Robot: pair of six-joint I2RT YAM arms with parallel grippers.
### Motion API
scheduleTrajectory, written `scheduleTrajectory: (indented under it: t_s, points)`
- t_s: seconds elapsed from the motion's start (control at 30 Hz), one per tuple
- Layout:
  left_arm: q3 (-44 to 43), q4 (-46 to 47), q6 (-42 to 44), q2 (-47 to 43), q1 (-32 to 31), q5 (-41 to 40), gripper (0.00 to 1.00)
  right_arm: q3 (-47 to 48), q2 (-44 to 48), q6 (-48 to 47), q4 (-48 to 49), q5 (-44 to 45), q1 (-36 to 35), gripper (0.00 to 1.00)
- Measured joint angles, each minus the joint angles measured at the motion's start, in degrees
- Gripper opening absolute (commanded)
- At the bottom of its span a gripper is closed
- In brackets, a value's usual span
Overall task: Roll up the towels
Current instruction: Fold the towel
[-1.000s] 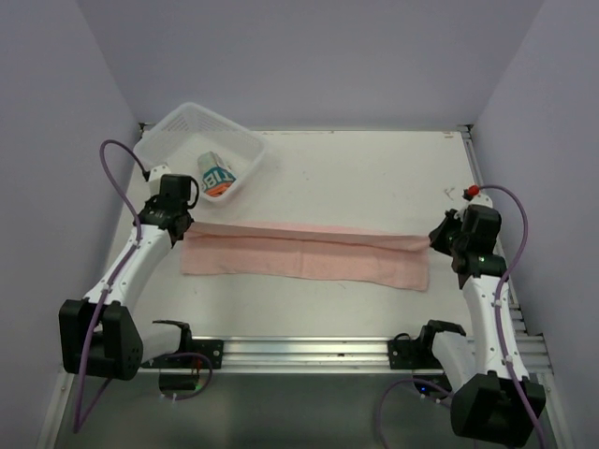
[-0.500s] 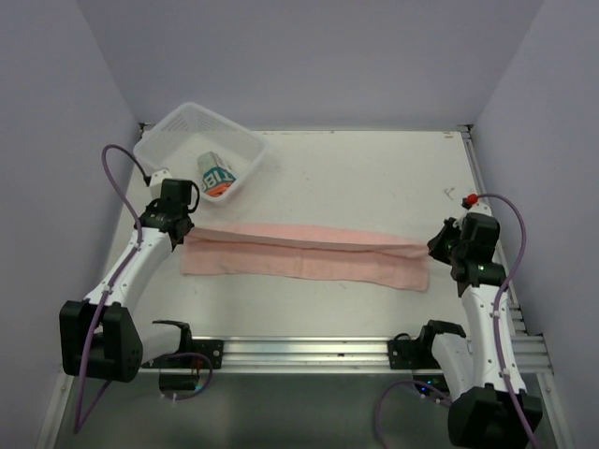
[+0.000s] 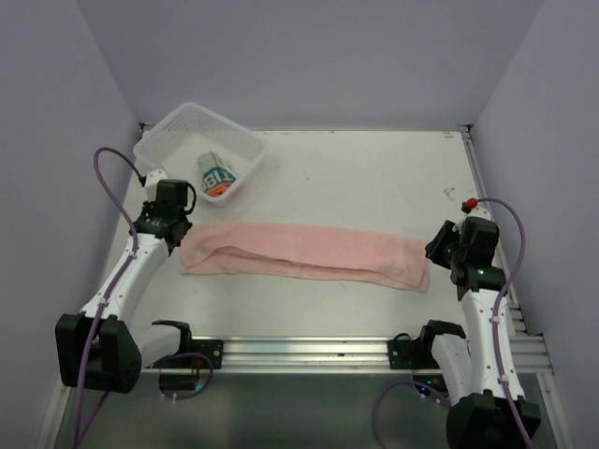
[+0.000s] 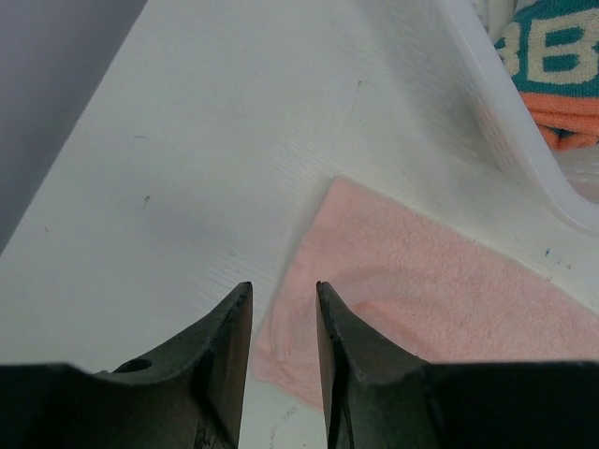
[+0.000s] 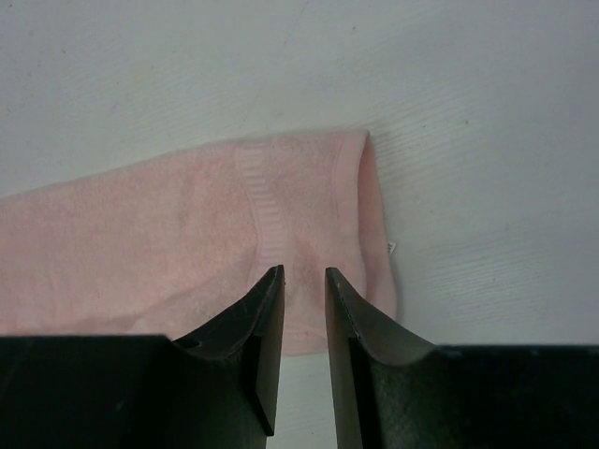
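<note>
The pale pink towel (image 3: 304, 253) lies folded in a long strip across the table, left to right. My left gripper (image 3: 176, 236) hovers over its left end, jaws a little apart and empty; the towel's corner (image 4: 421, 290) shows just beyond the gripper's (image 4: 284, 285) tips. My right gripper (image 3: 438, 247) is over the towel's right end (image 5: 140, 224), with the gripper's (image 5: 303, 271) jaws also a little apart and empty. The white and teal printed towel (image 3: 216, 175) lies rolled in the basket and shows at the top right of the left wrist view (image 4: 552, 65).
The white mesh basket (image 3: 187, 117) stands at the far left, close behind my left gripper, and its rim (image 4: 505, 103) is near the pink towel's far corner. A metal rail (image 3: 309, 351) runs along the near edge. Purple walls close in both sides.
The right gripper moved slightly toward the near side. The towel's raised far edge has come down, and the towel now lies flat and loose, free of both jaws.
</note>
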State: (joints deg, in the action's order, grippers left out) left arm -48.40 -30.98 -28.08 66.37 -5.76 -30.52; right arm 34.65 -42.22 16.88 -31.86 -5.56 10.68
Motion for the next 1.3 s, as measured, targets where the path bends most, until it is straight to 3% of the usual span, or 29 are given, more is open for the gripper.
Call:
scheduleTrajectory:
  t_s: [0.37, 0.67, 1.0, 1.3]
  points:
    - [0.2, 0.0, 0.0, -0.5, 0.0, 2.4, 0.38, 1.0, -3.3, 1.4, -1.6, 0.4, 0.0, 0.31]
    - [0.2, 0.4, 0.2, -0.4, 0.1, 9.5, 0.4, 4.6, -13.1, 3.9, -3.5, 5.0, 0.0, 0.39]
    - [1.3, 4.2, 1.9, -3.6, 0.1, 18.9, 0.43, 8.3, -27.7, 2.5, -4.1, 4.6, 0.0, 0.46]
    - [1.3, 4.9, 3.3, -3.5, 0.1, 22.8, 0.44, 9.7, -35.2, 0.1, -4.7, 4.7, 0.0, 0.55]
